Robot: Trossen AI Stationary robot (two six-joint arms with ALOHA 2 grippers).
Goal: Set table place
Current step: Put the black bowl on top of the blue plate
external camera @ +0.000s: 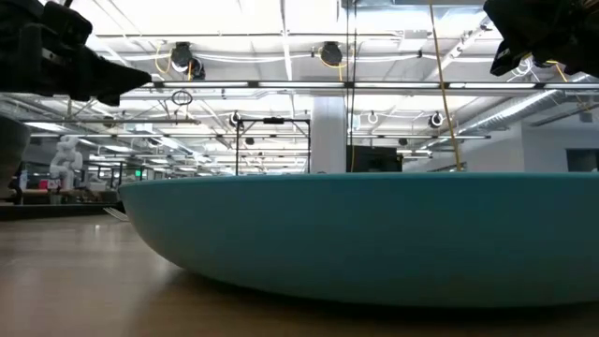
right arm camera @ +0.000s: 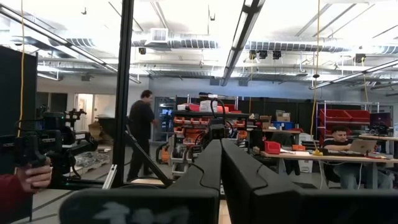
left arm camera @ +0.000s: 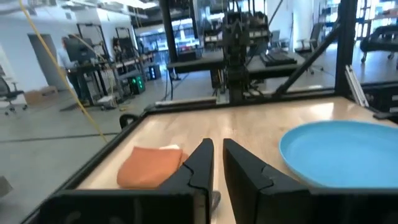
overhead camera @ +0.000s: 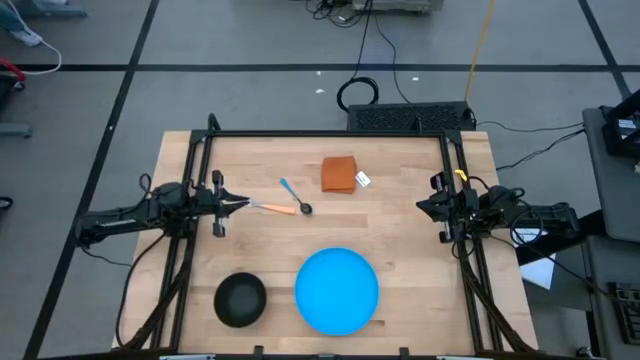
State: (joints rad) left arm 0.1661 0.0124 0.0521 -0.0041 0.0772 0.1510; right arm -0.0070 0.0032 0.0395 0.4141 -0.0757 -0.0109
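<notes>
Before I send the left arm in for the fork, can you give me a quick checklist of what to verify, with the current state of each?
1. Left hand at the tine end of the orange-handled metal fork: ok.
2. Left hand fingers nearly together, nothing between them: not ok, open first.
3. Blue-handled dark spoon lies very close to the fork; whether they touch: cannot tell.
4. Round bright-blue plate flat on the light-wood table, bare wood beside it for cutlery: ok.
5. Small black bowl stands apart from the plate: ok.
6. Right hand waits at the table's right edge, away from the fork: ok.
</notes>
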